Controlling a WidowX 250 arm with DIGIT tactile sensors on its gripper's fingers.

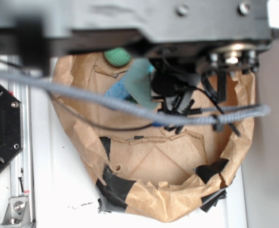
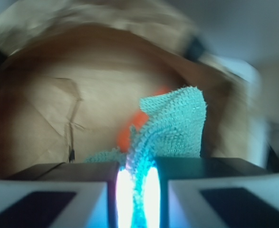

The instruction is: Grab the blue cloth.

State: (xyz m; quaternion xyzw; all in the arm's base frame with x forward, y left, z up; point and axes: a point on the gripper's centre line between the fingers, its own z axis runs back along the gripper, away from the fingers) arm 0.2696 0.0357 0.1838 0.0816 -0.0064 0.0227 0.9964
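The blue cloth is a pale teal terry washcloth. In the wrist view it is pinched between my gripper's two fingers and hangs out beyond them, lifted off the brown paper. In the exterior view the cloth hangs as a teal strip below the black gripper, above the paper-lined bin. An orange toy carrot shows partly behind the cloth in the wrist view.
A green textured object lies at the bin's far edge. A light-blue sponge lies beside the hanging cloth. A grey cable crosses the exterior view. The bin's crumpled paper walls carry black tape.
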